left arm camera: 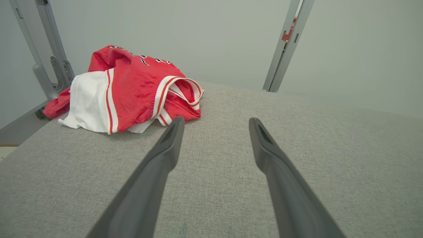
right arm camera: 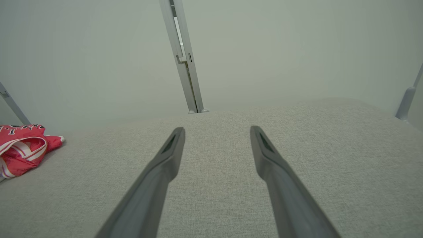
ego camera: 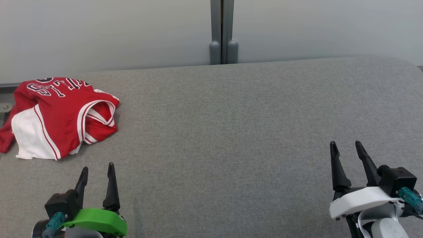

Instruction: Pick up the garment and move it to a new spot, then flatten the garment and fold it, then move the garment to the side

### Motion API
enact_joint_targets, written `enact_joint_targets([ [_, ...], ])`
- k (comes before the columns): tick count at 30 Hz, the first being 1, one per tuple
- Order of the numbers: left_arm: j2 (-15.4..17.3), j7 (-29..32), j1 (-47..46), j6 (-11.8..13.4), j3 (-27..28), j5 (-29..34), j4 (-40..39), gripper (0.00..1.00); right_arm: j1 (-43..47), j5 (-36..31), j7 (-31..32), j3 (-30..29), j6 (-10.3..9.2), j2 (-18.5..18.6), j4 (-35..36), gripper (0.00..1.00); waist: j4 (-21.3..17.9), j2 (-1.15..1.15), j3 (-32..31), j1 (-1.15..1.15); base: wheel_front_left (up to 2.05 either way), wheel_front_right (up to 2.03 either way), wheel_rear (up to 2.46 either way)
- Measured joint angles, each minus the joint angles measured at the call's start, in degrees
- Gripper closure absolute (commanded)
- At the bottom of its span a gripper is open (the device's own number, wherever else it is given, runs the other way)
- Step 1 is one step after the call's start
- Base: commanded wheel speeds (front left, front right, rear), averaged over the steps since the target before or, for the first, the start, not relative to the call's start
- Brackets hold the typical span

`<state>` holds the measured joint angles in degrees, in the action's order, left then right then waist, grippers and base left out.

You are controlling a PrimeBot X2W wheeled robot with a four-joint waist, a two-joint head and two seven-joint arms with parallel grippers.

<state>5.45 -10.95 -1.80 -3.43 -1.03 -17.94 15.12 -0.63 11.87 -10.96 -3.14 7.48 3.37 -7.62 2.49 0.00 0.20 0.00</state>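
The garment is a red and white jersey with dark lettering, lying crumpled at the far left of the grey padded table, partly over its left edge. My left gripper stands open just in front of it, nothing between its fingers. In the left wrist view the garment lies ahead and to the left of the open left gripper. My right gripper is open at the lower right, far from the garment. The right wrist view shows the open right gripper over bare fabric, with the garment at the left edge.
A pale wall panel with a grey vertical post rises behind the table's far edge. A metal bracket stands beyond the garment at the table's left corner. The table's left edge lies under the garment.
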Motion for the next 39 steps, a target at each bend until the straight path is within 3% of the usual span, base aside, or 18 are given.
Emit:
enact_joint_targets([
  [25,-0.09,-2.87,0.60,-0.18,0.51,9.88,2.96,0.00,1.46,-8.04,-2.80,-1.67,0.01,-0.33,-1.87,0.00,0.71,0.00,0.11,0.00,0.00,0.00,0.00],
  [39,-0.71,-4.10,0.87,-1.55,1.18,13.89,4.95,0.00,1.77,-12.09,-4.04,-2.05,0.01,-0.36,-2.60,0.00,0.72,0.00,0.40,0.00,0.00,0.00,0.00],
])
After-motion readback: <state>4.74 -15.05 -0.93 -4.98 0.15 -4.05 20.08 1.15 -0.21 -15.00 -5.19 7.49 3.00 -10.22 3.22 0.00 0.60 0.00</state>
